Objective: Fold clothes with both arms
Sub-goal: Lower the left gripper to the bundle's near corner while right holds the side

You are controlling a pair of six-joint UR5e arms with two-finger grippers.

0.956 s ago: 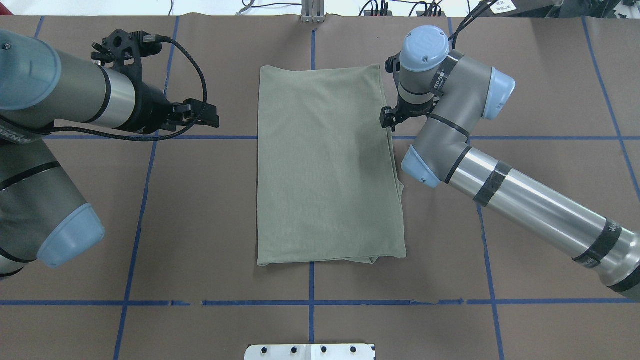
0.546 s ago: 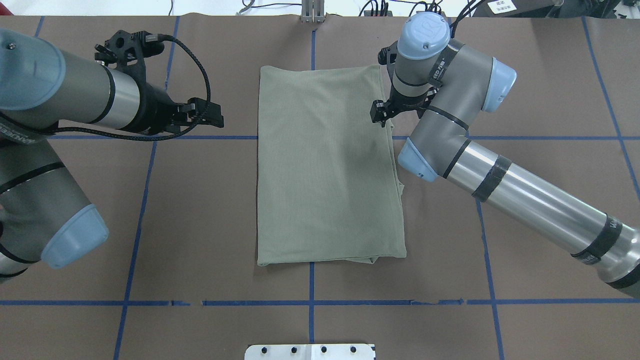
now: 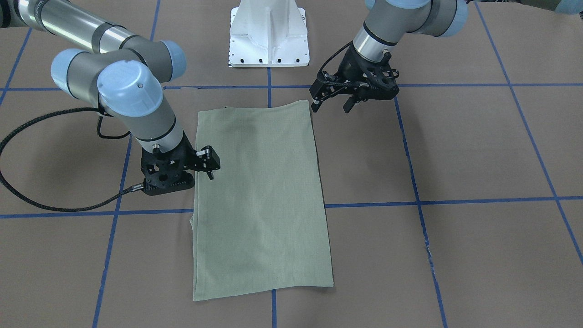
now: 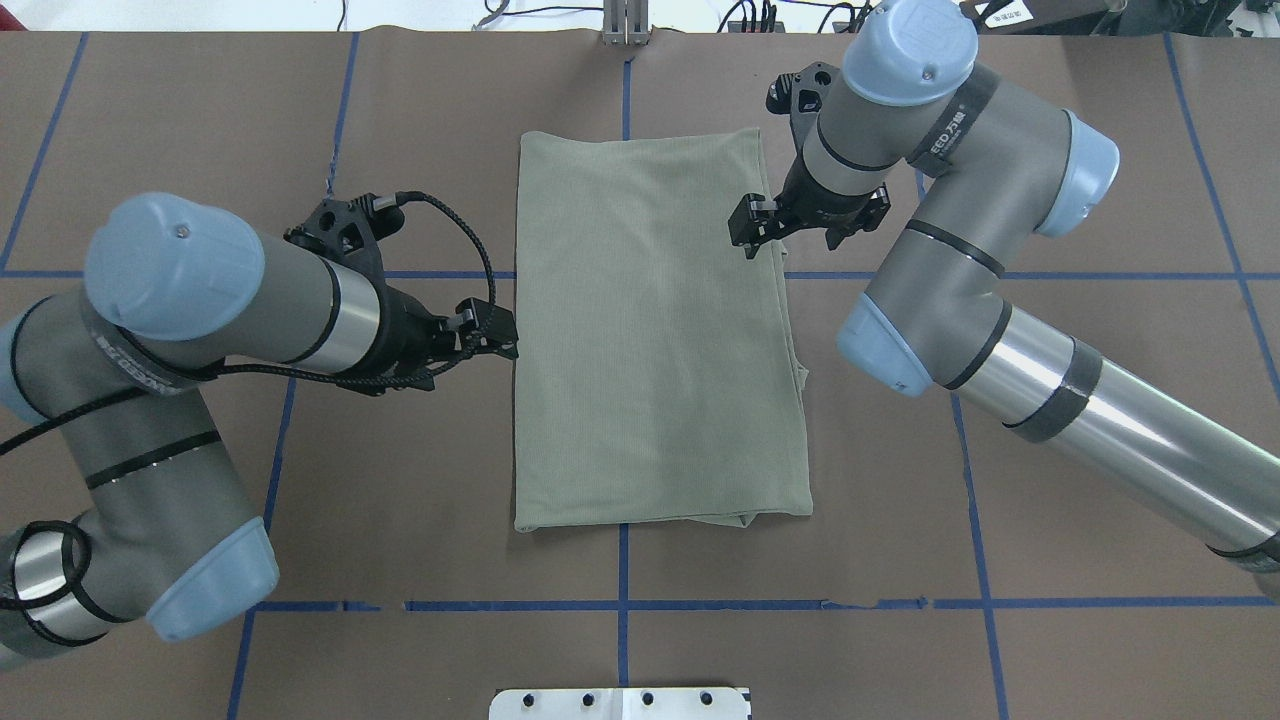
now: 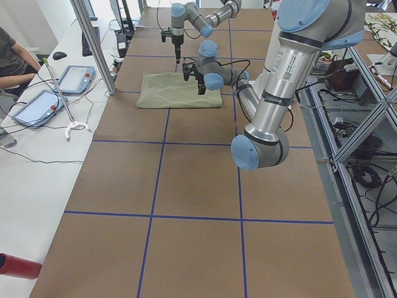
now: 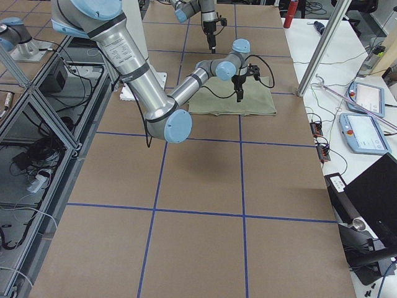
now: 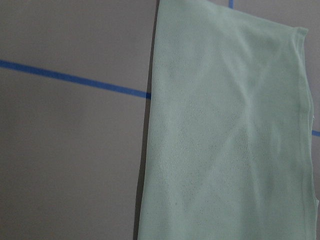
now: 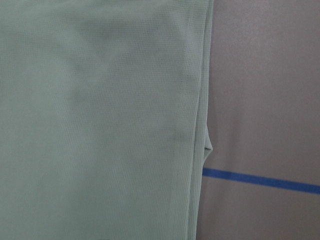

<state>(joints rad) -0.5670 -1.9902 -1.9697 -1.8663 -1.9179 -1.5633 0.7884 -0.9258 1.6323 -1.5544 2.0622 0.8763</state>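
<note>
**A:** What lies on the table?

**B:** A pale sage-green shirt (image 4: 655,330), already folded into one long, smooth rectangle. It rests flat on the brown table (image 4: 150,100). Blue tape lines (image 4: 450,274) run up to it and pass under it. Along the shirt's right long edge the stacked layers do not quite line up, and a small tab of cloth pokes out.

**A:** And the arms?

**B:** Both hang above the shirt and touch nothing. The left gripper (image 3: 330,108) hovers just outside the shirt's left long edge, its fingers spread wide and empty. The right gripper (image 4: 790,238) hovers over the shirt's right long edge. Its fingers look parted too, with no cloth between them. A white base plate (image 3: 268,34) stands just beyond the shirt's short end nearest the robot.

**A:** What does the step call for?

**B:** This looks like the approach to a crosswise fold. Each gripper should probably come down at a matching corner of the same short end. The right one must catch every loose layer, tab included. Then both should lift level and travel together, so the fold lands square.
</note>
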